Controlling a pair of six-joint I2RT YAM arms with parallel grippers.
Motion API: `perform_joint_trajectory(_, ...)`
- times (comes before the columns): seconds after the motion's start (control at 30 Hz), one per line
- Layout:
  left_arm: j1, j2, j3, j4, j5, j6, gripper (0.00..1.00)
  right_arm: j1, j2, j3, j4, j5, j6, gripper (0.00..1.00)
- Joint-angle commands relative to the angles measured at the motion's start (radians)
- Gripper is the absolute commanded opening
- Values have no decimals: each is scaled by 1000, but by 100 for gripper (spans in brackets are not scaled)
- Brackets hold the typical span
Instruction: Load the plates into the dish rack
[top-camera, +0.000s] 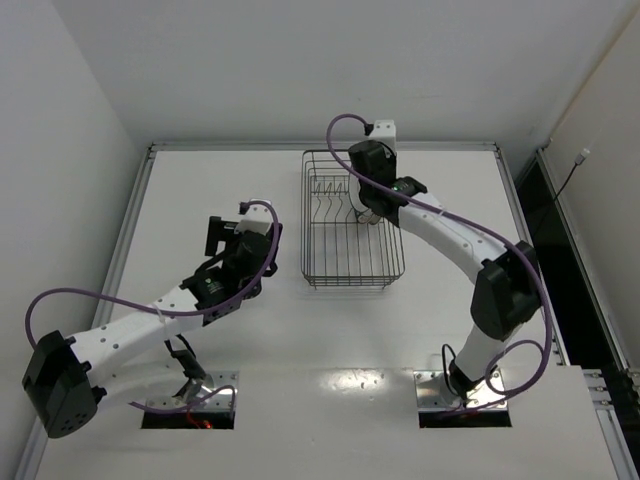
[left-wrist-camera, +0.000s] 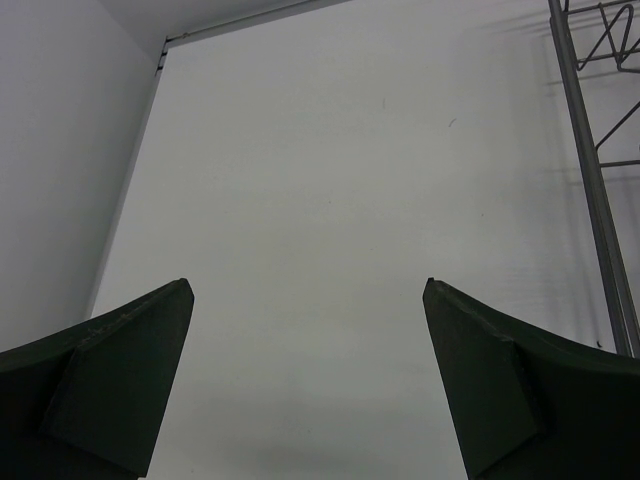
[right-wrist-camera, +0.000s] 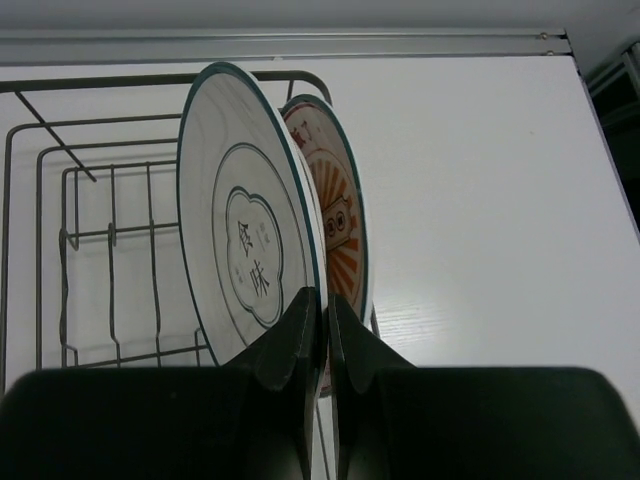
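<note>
Our right hand (right-wrist-camera: 322, 297) is clamped on the rim of the dark-ringed plate (right-wrist-camera: 245, 250), which stands upright inside the rack (top-camera: 350, 275), just beside the orange-patterned plate (right-wrist-camera: 342, 220). Our left hand (left-wrist-camera: 308, 284) hangs with fingers spread apart above the bare tabletop (left-wrist-camera: 330, 180), left of the rack.

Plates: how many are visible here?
2. Both stand on edge in the rack: the dark-ringed plate, its rim in the jaws of the right gripper, and the orange-patterned plate just behind. Others may be hidden.
</note>
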Motion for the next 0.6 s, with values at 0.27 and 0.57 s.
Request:
perform_joint_trajectory(0.27,-9,6,49,6,7,-13,100,0,-97,-35,79,39,7,0)
perform_joint_trajectory(0.57,-9,6,49,6,7,-13,100,0,60,11,8,30,37,0)
